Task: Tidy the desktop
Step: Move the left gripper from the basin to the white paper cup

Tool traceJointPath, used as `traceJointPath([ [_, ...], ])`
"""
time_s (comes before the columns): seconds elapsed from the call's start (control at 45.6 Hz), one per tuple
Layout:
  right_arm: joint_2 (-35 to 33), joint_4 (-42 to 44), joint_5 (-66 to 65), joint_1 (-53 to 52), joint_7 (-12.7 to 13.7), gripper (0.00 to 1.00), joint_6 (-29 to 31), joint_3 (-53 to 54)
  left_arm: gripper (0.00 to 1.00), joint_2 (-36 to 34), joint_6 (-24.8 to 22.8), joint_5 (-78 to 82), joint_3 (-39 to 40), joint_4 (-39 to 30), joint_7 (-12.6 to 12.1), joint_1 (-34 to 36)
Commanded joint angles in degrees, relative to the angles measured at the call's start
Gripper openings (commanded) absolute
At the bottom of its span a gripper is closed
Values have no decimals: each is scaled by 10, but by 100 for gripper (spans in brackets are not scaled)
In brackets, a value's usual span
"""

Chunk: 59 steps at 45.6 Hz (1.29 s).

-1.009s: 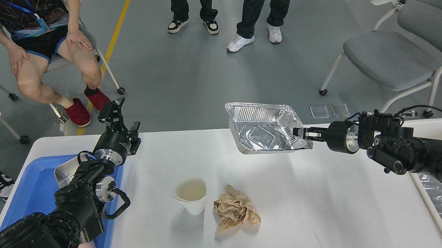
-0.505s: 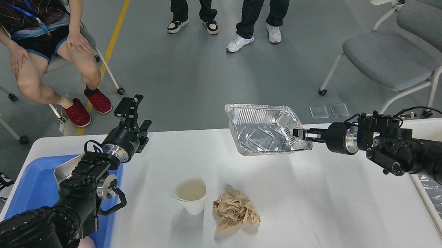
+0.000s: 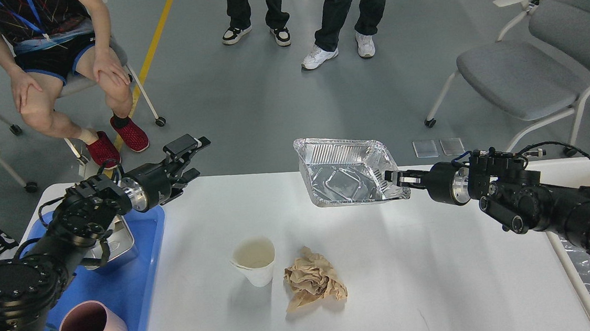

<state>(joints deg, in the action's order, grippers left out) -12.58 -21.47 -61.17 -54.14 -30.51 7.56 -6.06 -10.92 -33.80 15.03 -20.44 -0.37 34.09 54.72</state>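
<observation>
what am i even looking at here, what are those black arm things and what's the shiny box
You are seeing through a camera in a humanoid robot's head, looking forward and down. The two black jointed arms are its own, each ending in a two-finger tool.

The right tool is shut on the rim of a crinkled silver foil food tray, holding it above the large white rectangular tabletop. The left tool is open and empty, over the table's far left edge.

On the tabletop sit a white paper cup and a crumpled brown paper napkin. At left, a shallow blue plastic tray holds a small metal container and a pink mug. The people are bystanders.
</observation>
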Motion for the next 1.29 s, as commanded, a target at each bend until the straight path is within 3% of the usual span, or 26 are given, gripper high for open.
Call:
traceJointPath([
  [0.0,9,6,-1,-3,0,0,1,0,96,-68,-28,30,-42,-1,21,14],
  [0.154,14,17,-1,-5,0,0,2,-1,96,-133,-90,96,-43,-5,29,57],
  [0.263,22,19,-1,-5,0,0,2,-1,96,-186,-126,161,-45,-22,68,82],
  [0.351,28,23,0,-6,1,0,3,0,95,-230,-145,216,-47,-74,87,129],
  [0.461,39,38,0,-9,1,0,4,0,95,-325,-144,278,-46,-236,85,178],
  [0.483,39,38,0,-9,1,0,4,0,95,-325,-144,278,-46,-236,85,178],
  [0.505,41,42,0,-11,1,0,5,1,93,-395,-129,337,-40,-356,84,220],
  [0.592,42,42,0,-11,1,0,5,1,91,-477,-106,407,-41,-508,84,267],
  [0.702,41,43,0,-11,1,0,6,1,91,-573,-101,496,-38,-619,80,288],
  [0.812,41,42,0,-11,1,0,6,0,91,-628,-122,533,-39,-644,79,314],
  [0.943,41,42,0,-11,0,0,6,2,91,-633,-151,548,-38,-642,77,342],
  [1.273,48,42,0,-15,1,0,7,2,91,-550,-89,552,-40,-641,69,310],
])
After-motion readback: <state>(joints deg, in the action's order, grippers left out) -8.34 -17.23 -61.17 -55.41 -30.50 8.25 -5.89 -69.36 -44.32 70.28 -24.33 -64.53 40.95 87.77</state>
